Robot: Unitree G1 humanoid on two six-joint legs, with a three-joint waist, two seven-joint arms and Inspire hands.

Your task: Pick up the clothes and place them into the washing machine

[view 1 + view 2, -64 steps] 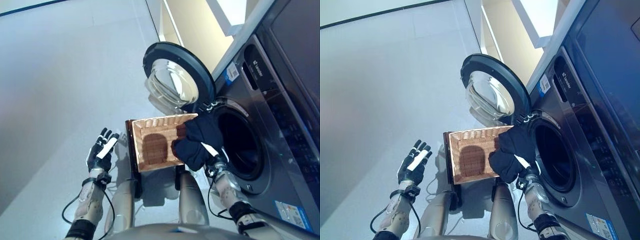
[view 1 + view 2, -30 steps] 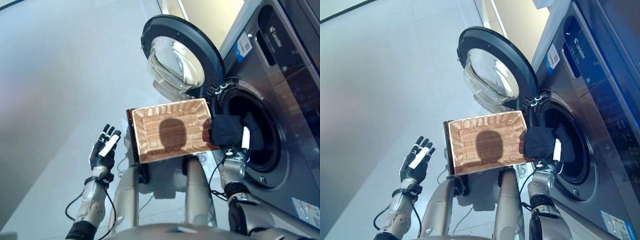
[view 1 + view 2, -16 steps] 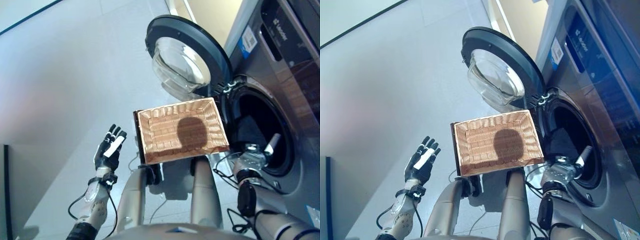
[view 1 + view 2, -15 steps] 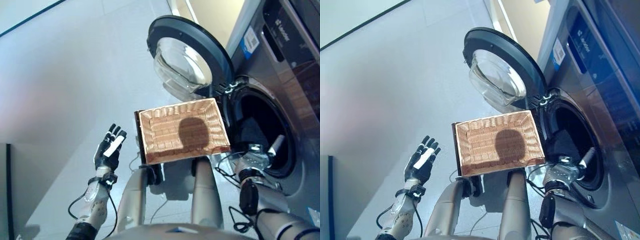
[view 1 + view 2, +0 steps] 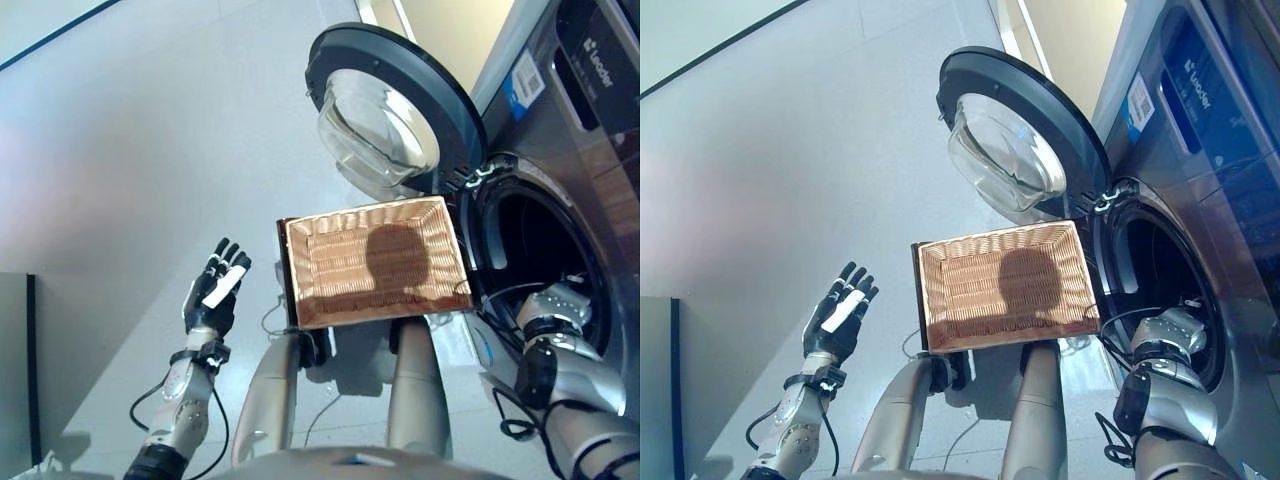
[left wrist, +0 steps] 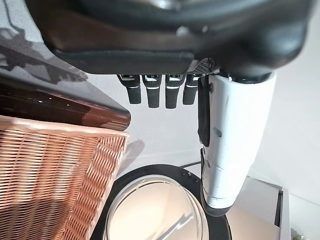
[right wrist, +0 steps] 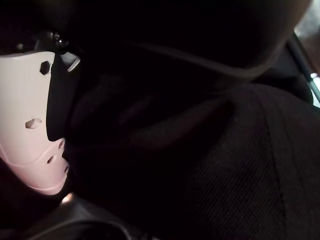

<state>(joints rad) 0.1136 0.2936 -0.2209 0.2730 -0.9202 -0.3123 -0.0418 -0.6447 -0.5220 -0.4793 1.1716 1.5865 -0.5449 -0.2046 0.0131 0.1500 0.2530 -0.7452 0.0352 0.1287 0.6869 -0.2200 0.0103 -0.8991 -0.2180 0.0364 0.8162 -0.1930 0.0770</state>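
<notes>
My right hand (image 7: 30, 120) reaches into the washing machine's drum (image 5: 530, 240); in the eye views only its wrist shows at the opening. Its wrist view is filled by dark cloth (image 7: 240, 165) lying against the white-covered thumb, and whether the hand grips it is hidden. The wicker basket (image 5: 330, 270) on my lap holds nothing. My left hand (image 5: 215, 290) is raised at the lower left, open and holding nothing, its fingers (image 6: 157, 92) straight.
The round glass door (image 5: 390, 120) stands swung open beyond the basket, left of the drum. The machine's grey front (image 5: 1200, 100) fills the right side. Pale floor (image 5: 150, 150) stretches to the left. A dark panel's edge (image 5: 28, 370) shows at the lower left.
My right hand has carried the dark cloth from the basket's right edge into the drum, where both are now out of the eye views. The camera has shifted. The left hand stays raised.
</notes>
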